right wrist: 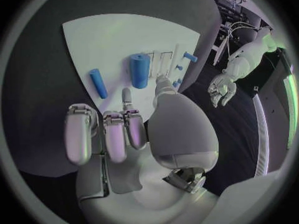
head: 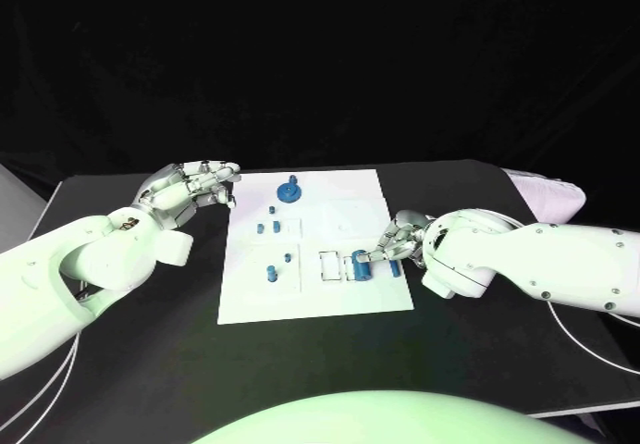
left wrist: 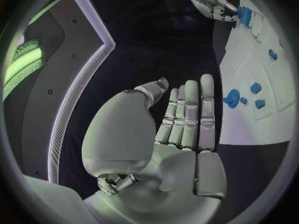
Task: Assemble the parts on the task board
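Your right hand (head: 400, 242), empty with fingers loosely curled, sits just beside the thick blue cylinder (head: 359, 265) at the task board (head: 340, 301)'s near right edge, far nearer than your released left hand (head: 187, 190).

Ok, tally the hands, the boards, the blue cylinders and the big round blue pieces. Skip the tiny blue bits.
Hands: 2, the left hand and the right hand
Task board: 1
Blue cylinders: 2, the thick cylinder and the thin cylinder
Round blue piece: 1
Total: 6
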Available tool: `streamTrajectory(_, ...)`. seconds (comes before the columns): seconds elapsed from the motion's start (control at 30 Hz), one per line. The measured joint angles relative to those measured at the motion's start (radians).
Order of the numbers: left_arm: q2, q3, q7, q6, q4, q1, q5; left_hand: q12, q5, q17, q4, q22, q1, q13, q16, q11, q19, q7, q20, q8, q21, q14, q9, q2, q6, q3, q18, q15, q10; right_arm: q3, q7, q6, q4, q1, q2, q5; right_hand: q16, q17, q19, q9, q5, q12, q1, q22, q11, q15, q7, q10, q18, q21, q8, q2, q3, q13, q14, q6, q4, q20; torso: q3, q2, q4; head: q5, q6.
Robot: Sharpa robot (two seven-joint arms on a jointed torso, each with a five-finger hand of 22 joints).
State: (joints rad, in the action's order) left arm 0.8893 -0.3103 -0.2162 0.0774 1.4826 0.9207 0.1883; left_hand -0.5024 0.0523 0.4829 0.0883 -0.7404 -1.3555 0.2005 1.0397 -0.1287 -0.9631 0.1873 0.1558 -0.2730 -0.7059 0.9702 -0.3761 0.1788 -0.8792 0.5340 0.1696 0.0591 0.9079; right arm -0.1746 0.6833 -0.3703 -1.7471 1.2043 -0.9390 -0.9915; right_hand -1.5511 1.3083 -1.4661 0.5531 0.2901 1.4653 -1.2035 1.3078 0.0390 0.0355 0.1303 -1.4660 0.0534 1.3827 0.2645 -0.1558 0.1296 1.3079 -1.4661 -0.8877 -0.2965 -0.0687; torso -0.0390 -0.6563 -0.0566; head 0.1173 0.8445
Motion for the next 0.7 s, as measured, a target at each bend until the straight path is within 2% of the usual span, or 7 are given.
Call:
streamTrajectory(0.07,0.000,0.000,0.000,0.000,0.000,0.000,0.000,0.000,0.000,0.000,0.000,0.000,0.000,0.000,0.000,0.000,0.000,0.000,0.000,0.000,0.000,0.000,0.000,0.000,0.000,0.000,0.000,0.000,0.000,-0.001,0.003,-0.008,0.006,-0.003,0.009,0.011,0.000,0.000,0.000,-0.001,0.000,0.000,-0.002,0.000,0.005,-0.007,0.003,-0.001,0.000,0.000,-0.004,-0.002,0.003,0.000,0.000,0.003,-0.001,0.000,0.0001,0.000,-0.0001,0.000,0.002)
streamTrajectory(0.33,0.002,0.000,0.001,-0.001,0.001,0.000,0.000,0.000,0.000,0.000,0.000,0.000,0.000,0.000,0.000,0.000,0.000,0.000,0.000,0.000,0.000,0.000,0.000,0.000,0.000,0.000,0.000,0.000,0.000,-0.004,0.009,-0.016,0.025,-0.021,0.033,0.041,-0.004,0.000,0.000,-0.003,0.000,-0.015,-0.002,0.000,0.007,-0.007,0.005,0.000,0.000,-0.008,-0.010,-0.002,0.015,0.000,0.000,0.013,-0.002,0.000,0.0002,0.000,-0.0004,-0.002,0.009)
streamTrajectory(0.47,0.003,0.000,0.001,-0.001,0.001,0.000,0.000,0.000,0.000,0.000,0.000,0.000,0.000,0.000,0.000,0.000,0.000,0.000,0.000,0.000,0.000,0.000,0.000,0.000,0.000,0.000,0.000,0.000,0.000,-0.004,0.011,-0.016,0.028,-0.028,0.043,0.050,-0.004,0.000,0.000,-0.001,-0.004,-0.019,-0.002,0.000,0.007,-0.007,0.005,0.000,0.000,-0.008,-0.009,-0.002,0.015,0.000,0.000,0.013,-0.002,-0.007,0.0007,-0.001,-0.0003,-0.003,0.011)
streamTrajectory(0.67,0.003,0.000,0.001,-0.001,0.001,0.000,0.000,0.000,0.000,0.000,0.003,0.001,0.000,-0.001,0.000,0.000,0.000,0.000,0.000,0.000,0.000,0.000,0.001,0.000,0.000,-0.003,0.000,0.000,0.000,-0.004,0.011,-0.017,0.031,-0.030,0.054,0.053,-0.004,0.000,0.000,0.011,-0.004,-0.024,-0.001,0.000,0.007,-0.007,-0.004,0.000,0.000,-0.012,0.019,-0.001,0.015,0.000,0.000,-0.008,-0.002,-0.007,0.0008,-0.001,-0.0005,-0.004,0.014)
streamTrajectory(0.7,0.003,0.000,0.002,-0.001,0.001,0.000,0.000,0.000,0.000,0.000,0.003,0.001,0.000,-0.001,0.000,0.000,0.000,0.000,0.000,0.000,0.000,0.000,0.001,0.000,0.000,-0.003,0.000,0.000,0.000,-0.004,0.012,-0.017,0.033,-0.031,0.056,0.053,-0.004,0.000,0.000,0.013,-0.004,-0.024,0.004,0.000,0.007,-0.007,-0.005,0.000,0.000,-0.012,0.025,0.004,0.015,0.000,0.000,-0.009,-0.002,-0.007,0.0009,-0.002,-0.0005,-0.004,0.015)
